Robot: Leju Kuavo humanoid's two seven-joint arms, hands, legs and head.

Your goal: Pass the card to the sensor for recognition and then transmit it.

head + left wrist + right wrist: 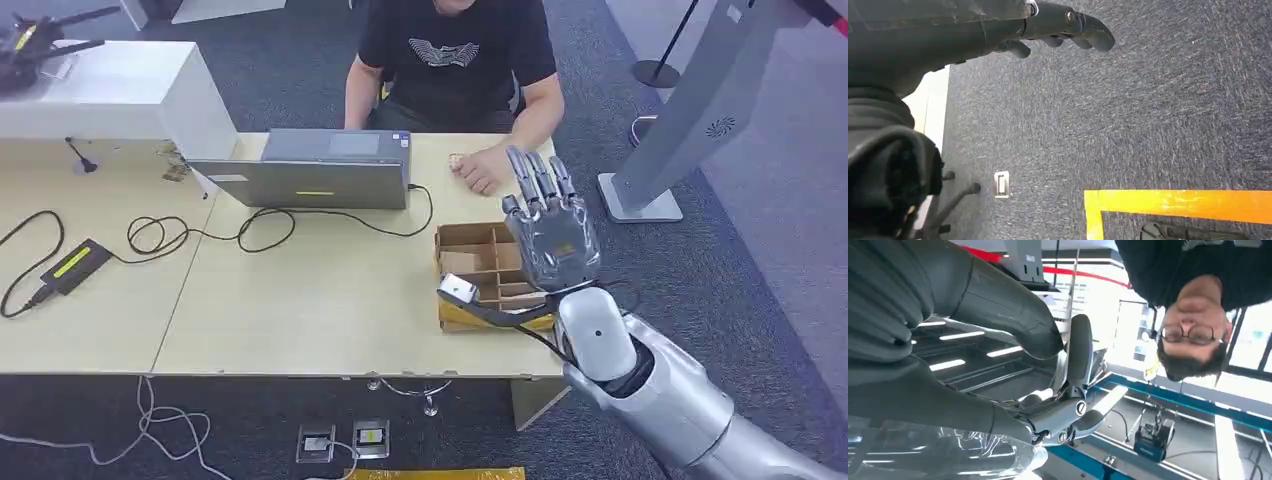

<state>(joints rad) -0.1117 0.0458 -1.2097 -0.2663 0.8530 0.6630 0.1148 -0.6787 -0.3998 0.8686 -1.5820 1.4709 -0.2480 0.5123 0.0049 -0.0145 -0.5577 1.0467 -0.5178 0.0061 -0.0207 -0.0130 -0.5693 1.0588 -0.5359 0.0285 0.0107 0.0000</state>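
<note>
Hovering right robot hand (pixel 550 235): it is floating above the counter's right end with its back to the head camera and its fingers pointing straight up, close together.
Right robot hand's hold: in the right wrist view a thin pale strip (pixel 1067 330) is standing between the thick grey thumb and a dark finger. I cannot tell whether that is the card seen edge-on or something behind the hand, so I cannot tell whether the hand is holding anything.
Card: I cannot tell where it is lying, whether in the hand or in the box.
Brown cardboard box with dividers (pixel 468 236): it is sitting on the pale wooden counter (pixel 320 300), directly beneath and partly behind the raised hand.
Small white-headed wrist camera on a black bent stalk (pixel 458 290): it is fixed to the robot's right wrist, in the air over the box, at 8 o'clock from the right robot hand.
Person in a black T-shirt (pixel 455 50): sitting at the counter's far side, and resting a hand (pixel 482 170) on the top at 11 o'clock from the right robot hand, apart from it.
Grey open laptop (pixel 315 170): standing at 10 o'clock from the box, with a black cable (pixel 260 225) looping leftward.
Left robot hand (pixel 1058 27): it is hanging over the dark grey carpet (pixel 1148 110), fingers loosely bent and apart, holding nothing.
Yellow floor tape (pixel 1188 204): lying on the carpet, well apart from the left robot hand.
</note>
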